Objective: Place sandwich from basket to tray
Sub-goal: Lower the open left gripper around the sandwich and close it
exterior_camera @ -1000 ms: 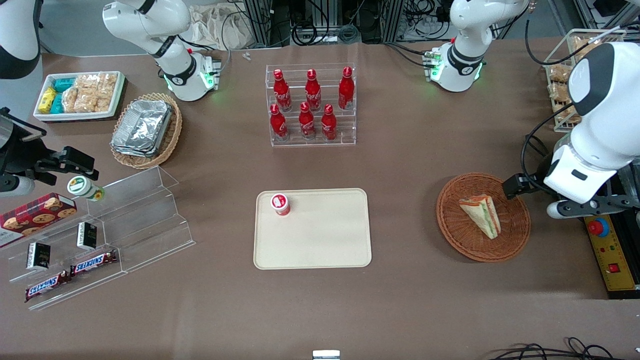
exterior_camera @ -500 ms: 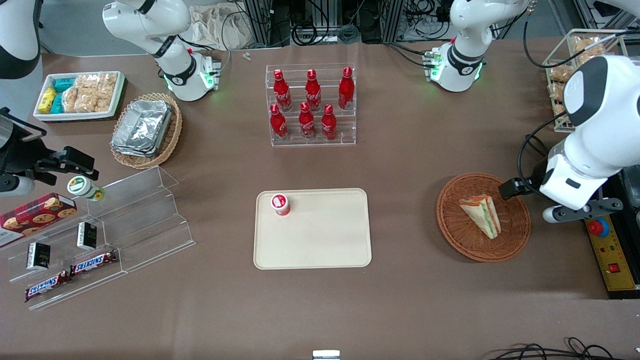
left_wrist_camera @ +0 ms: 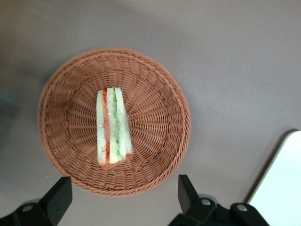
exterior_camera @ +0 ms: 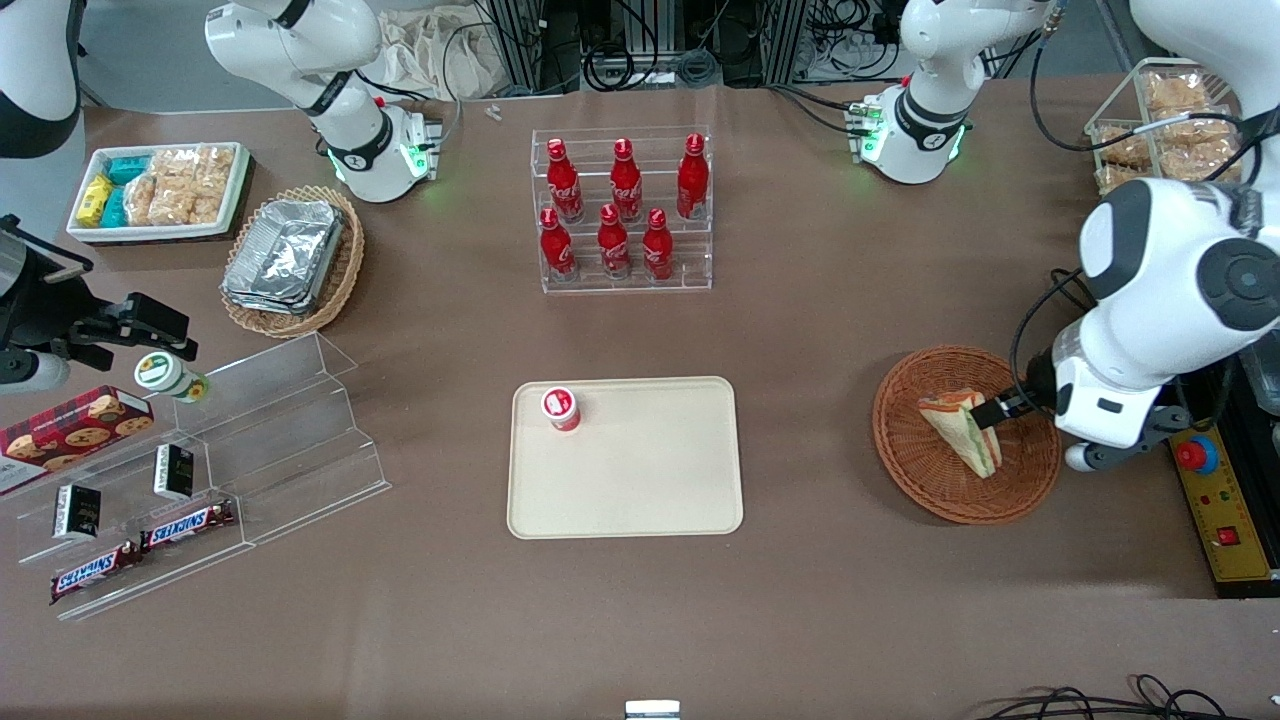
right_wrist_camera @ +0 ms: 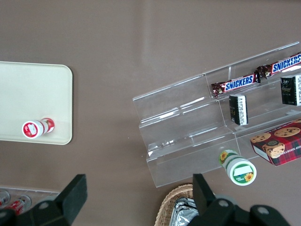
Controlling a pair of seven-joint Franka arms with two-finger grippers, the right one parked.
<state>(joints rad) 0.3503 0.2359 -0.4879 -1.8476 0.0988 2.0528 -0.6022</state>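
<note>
The sandwich [exterior_camera: 958,430], a white-bread wedge with green and orange-red layers in clear wrap, lies in the round reddish-brown basket [exterior_camera: 905,450] toward the working arm's end of the table. In the wrist view the sandwich [left_wrist_camera: 113,126] lies on edge inside the basket [left_wrist_camera: 155,155]. My gripper [left_wrist_camera: 123,195] hangs open above the basket's edge, its black fingers [left_wrist_camera: 187,193] spread wide with nothing between them. In the front view the gripper [exterior_camera: 1000,412] is over the basket beside the sandwich. The cream-beige tray [exterior_camera: 640,480] lies in the middle of the table.
A small red-and-white cup [exterior_camera: 561,408] stands on a corner of the tray. A clear rack of red bottles [exterior_camera: 622,212] stands farther from the front camera. A yellow control box with a red button [exterior_camera: 1208,490] sits beside the basket at the table's end.
My arm has come down over the basket; the gripper has moved almost straight down. The sandwich and the basket have stayed put.
</note>
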